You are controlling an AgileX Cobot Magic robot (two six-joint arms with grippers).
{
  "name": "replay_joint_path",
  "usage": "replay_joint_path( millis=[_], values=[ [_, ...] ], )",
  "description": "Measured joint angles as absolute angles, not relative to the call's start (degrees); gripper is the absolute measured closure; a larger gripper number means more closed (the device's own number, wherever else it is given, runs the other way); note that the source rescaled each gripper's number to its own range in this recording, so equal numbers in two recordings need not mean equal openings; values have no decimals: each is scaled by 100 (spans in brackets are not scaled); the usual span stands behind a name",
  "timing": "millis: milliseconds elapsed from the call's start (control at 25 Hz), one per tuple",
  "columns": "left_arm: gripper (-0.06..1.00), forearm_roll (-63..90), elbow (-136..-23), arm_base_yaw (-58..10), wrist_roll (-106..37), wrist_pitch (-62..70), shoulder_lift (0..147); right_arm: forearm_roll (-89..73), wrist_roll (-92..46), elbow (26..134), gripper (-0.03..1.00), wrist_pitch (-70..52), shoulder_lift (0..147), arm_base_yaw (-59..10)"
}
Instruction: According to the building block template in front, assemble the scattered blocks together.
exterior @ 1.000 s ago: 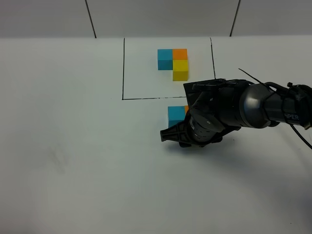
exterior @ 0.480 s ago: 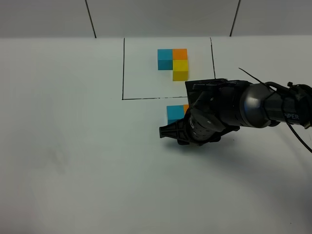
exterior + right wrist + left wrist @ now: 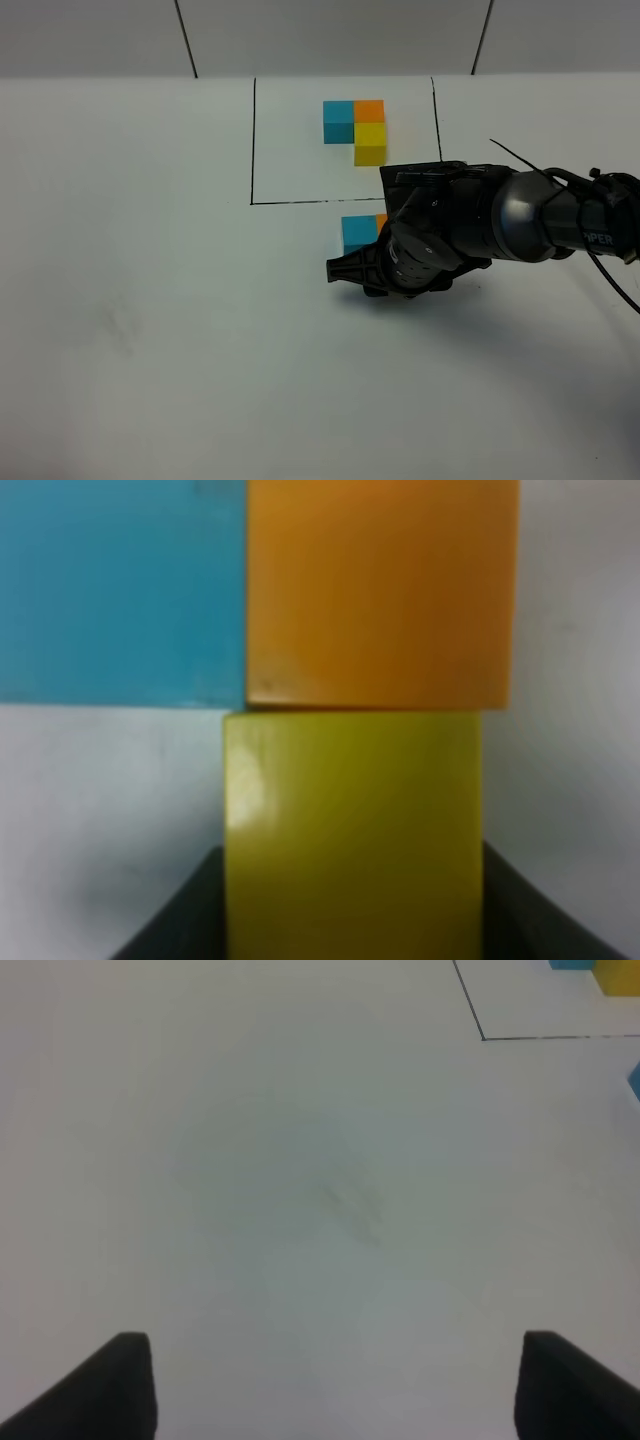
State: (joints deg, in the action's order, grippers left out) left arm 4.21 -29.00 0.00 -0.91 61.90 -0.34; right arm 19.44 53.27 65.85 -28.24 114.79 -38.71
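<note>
Landmark: the building block template (image 3: 356,129), blue-orange-yellow L inside its black line frame (image 3: 252,140) at the far side of the white counter (image 3: 150,330). Just outside the frame's near line sits the light blue cube (image 3: 358,233), touching the orange cube (image 3: 380,590) on its side; in the overhead view only a sliver of orange shows past the arm. The wrist view shows the yellow cube (image 3: 352,830) pushed flush against the orange one, copying the template's L, probably why it is held there. The right gripper (image 3: 350,920) sits around the yellow cube, dark jaws on both flanks; they look clenched on it, though contact itself isn't clear. The left gripper (image 3: 330,1385) is well away from the template over bare counter, jaws spread, holding nothing, likely parked out of the way. Writing: white letters "PER" on the right arm's sleeve (image 3: 598,240), partly cut off; nothing else readable.
</note>
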Motion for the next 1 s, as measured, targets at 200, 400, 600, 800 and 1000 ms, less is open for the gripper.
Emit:
replay_joint_path(
  millis=[200, 400, 600, 800, 1000],
  values=[
    [34, 421, -2900, 0, -91, 6190, -34, 1905, 5334, 6585, 95, -2824, 11479, -3871],
    [34, 421, -2900, 0, -91, 6190, -34, 1898, 5334, 6585, 95, -2824, 11479, -3871],
    [34, 421, -2900, 0, -91, 6190, -34, 1840, 5334, 6585, 86, -2807, 11479, -3871],
    [34, 421, -2900, 0, -91, 6190, -34, 1791, 5192, 6585, 56, -2831, 11383, -3871],
    [34, 421, -2900, 0, -91, 6190, -34, 1773, 4798, 6585, 39, -3025, 10968, -3871]
  ],
)
